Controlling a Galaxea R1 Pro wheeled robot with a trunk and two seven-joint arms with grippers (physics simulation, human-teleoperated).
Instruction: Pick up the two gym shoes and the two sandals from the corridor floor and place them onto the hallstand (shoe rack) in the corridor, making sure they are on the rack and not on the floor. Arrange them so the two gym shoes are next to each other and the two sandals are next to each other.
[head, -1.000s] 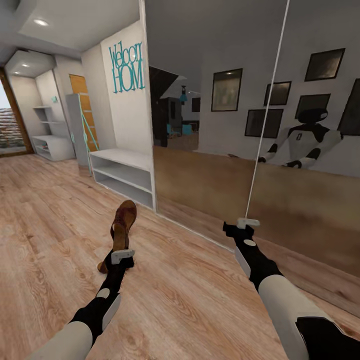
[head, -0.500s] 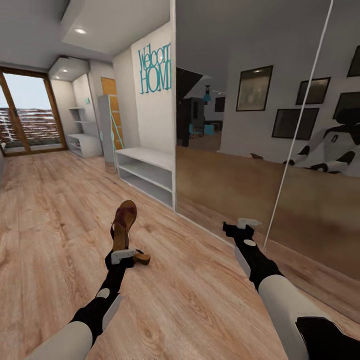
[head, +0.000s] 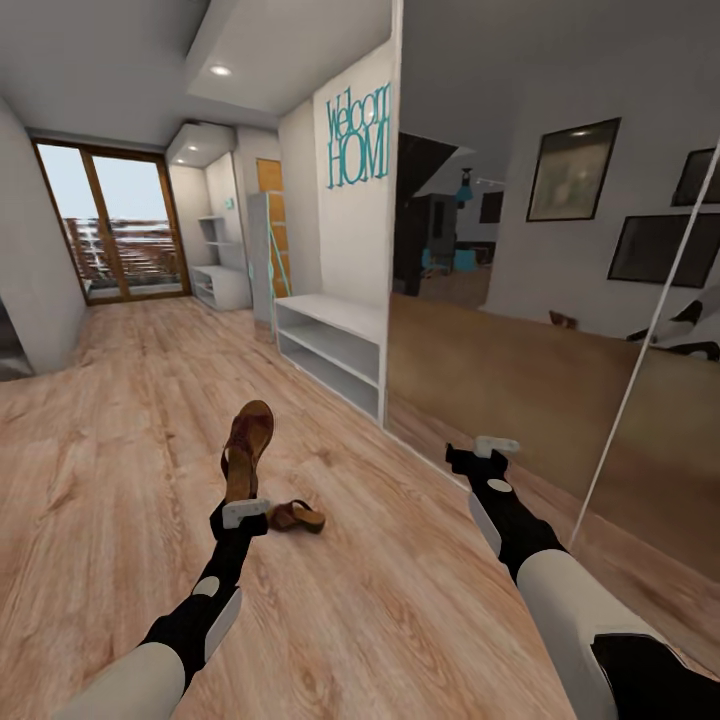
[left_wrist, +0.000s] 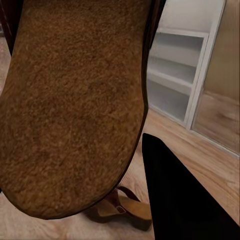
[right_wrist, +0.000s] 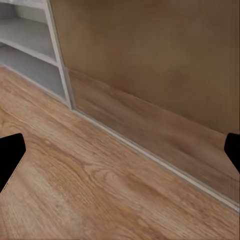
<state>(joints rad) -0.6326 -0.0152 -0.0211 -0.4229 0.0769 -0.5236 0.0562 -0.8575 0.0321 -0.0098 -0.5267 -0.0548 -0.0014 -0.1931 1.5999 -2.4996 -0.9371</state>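
- My left claw (head: 243, 513) grips one sandal (head: 247, 449), raised above the floor (head: 120, 440).
- The second sandal (head: 297, 516) lies on the boards just beside it.
- My right claw (head: 493, 447) hangs spread, empty.
- The shoe rack (head: 335, 350) stands ahead, beside the mirror (head: 560, 300).

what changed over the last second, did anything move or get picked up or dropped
Mostly the camera swung left: the mirror slid rightward in the picture, and the glass door came into view. That uncovered the second sandal lying on the corridor floor, beside the left gripper. Unchanged: the left gripper keeps gripping the first sandal, and the right gripper stays open and empty.
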